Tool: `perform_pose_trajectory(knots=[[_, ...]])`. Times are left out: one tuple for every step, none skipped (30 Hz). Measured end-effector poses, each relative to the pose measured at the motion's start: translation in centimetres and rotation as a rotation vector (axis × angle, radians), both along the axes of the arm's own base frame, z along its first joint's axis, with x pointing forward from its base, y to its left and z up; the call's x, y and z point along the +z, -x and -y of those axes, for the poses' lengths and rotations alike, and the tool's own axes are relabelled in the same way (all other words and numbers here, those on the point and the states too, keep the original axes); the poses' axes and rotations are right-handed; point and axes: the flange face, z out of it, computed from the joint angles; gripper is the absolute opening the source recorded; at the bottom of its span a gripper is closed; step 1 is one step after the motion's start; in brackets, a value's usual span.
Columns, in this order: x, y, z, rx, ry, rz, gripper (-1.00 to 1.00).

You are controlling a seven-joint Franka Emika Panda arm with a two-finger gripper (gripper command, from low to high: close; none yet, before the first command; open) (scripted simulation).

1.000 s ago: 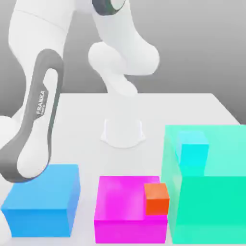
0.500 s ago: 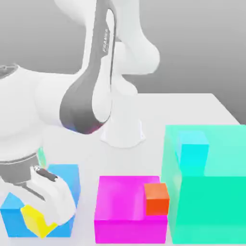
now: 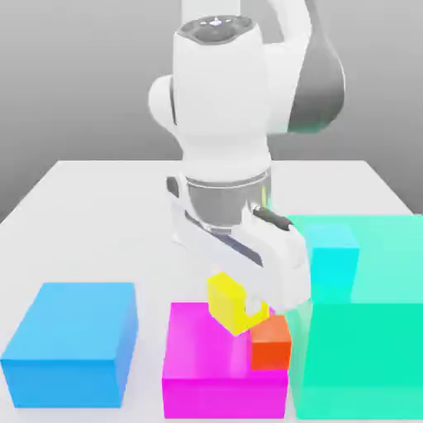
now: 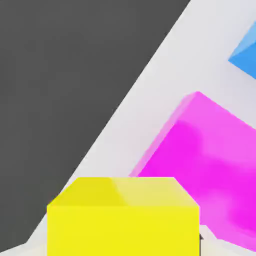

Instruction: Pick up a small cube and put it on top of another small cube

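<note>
Tool: the tool [image 3: 246, 304] is pinching the yellow cube [image 3: 232, 304].
Yellow cube: it is in the tool, above the magenta block [image 3: 206, 343]; in the exterior view it looks turned at an angle.
Orange cube: the orange cube [image 3: 270, 342] is near the yellow cube, at the exterior view's right part of the magenta block.
Blue block: the blue block [image 3: 73, 343] is on the worktop [image 3: 107, 215], at the exterior view's left.
Green block: the big green block [image 3: 368, 355] is at the exterior view's right.

The yellow cube [image 4: 123, 230] at the claw [image 3: 252, 306] looks smooth, matt plastic; the magenta block [image 3: 211, 343] under it, smooth too.
</note>
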Motion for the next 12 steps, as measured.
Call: perform_pose_trajectory(knots=[[0.1, 0.6, -0.9, -0.026, 0.012, -0.004, -1.0], [0.2, 1.2, -1.7, -0.053, 0.026, -0.008, -1.0], [0.0, 1.7, -2.3, -0.074, 0.04, -0.011, -1.0], [-0.7, 1.9, -2.6, -0.086, 0.049, -0.012, -1.0], [-1.7, 2.0, -2.6, -0.093, 0.055, -0.012, -1.0], [-2.8, 2.0, -2.7, -0.096, 0.057, -0.013, -1.0], [-4.0, 2.1, -2.7, -0.097, 0.058, -0.013, -1.0], [-5.3, 2.1, -2.8, -0.097, 0.057, -0.013, -1.0], [-6.0, 2.2, -2.9, -0.096, 0.055, -0.013, 1.0], [-6.0, 2.2, -3.0, -0.094, 0.055, -0.013, 1.0], [-6.0, 2.2, -3.0, -0.092, 0.055, -0.013, 1.0], [-6.0, 2.2, -3.1, -0.091, 0.055, -0.012, 1.0]])
